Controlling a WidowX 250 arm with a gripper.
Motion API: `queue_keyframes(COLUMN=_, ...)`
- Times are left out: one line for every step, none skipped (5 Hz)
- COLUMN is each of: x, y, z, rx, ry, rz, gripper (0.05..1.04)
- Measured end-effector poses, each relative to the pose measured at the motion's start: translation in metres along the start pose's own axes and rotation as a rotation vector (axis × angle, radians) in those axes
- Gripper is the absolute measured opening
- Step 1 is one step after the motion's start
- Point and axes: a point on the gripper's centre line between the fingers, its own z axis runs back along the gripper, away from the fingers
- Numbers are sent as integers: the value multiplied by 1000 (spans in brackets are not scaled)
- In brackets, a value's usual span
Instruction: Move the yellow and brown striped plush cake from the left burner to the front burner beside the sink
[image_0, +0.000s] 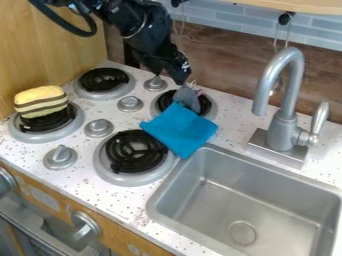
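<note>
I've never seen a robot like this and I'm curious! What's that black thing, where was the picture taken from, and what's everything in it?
The black thing is a robot arm. It comes in from the top, with its gripper, a kind of hand, hanging down. The camera looks down at a slant on a toy kitchen.

Just below the gripper is a small grey thing, beside a blue cloth. I can't tell whether the gripper touches or holds it. A yellow and brown striped thing sits on one of four stove burners. There's also a metal sink with a tap.
</note>
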Motion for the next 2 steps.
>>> queue_keyframes(x=-9, y=0, z=-8, rx=-9, ry=32, rz=8, gripper=1001)
queue_keyframes(x=-16, y=21, z=-2, rx=68, ry=54, rz=-19, gripper=1001)
